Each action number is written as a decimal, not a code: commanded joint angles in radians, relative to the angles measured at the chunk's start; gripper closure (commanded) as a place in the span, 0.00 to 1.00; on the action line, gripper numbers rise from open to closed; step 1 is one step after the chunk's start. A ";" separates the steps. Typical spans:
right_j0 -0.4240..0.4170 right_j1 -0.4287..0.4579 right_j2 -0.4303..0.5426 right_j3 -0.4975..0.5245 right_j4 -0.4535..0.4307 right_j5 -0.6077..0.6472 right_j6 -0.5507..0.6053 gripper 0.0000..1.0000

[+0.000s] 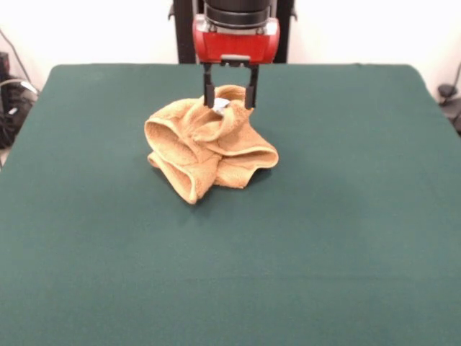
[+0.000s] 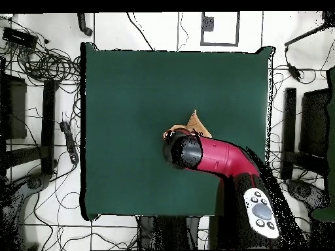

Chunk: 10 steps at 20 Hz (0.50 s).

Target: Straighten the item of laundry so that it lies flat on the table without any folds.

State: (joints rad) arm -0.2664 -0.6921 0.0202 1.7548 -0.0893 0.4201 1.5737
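The golden-orange towel [image 1: 209,148] lies crumpled in a heap of folds on the green table [image 1: 360,231], a little behind its middle. Its small white tag [image 1: 221,104] shows at the top of the heap. My gripper [image 1: 230,101] hangs from the red wrist over the heap's far top. Its two black fingers [image 1: 209,94] stand apart on either side of the tagged top fold. In the overhead view the arm [image 2: 216,157] covers most of the towel [image 2: 194,123]; only a pointed corner shows on the table [image 2: 131,98].
The black pedestal [image 1: 184,32] stands behind the table's far edge. In the overhead view, cables and stands [image 2: 46,104] lie on the floor around the table, and a control pad [image 2: 262,212] sits near the robot base.
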 commanded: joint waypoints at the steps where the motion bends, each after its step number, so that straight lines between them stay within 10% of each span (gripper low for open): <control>1: 0.041 0.085 0.030 -0.053 0.000 0.033 0.138 0.00; 10: 0.071 0.115 0.010 -0.071 0.008 0.020 0.168 0.00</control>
State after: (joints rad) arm -0.2469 -0.6541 0.0027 1.7105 -0.0895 0.4201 1.5737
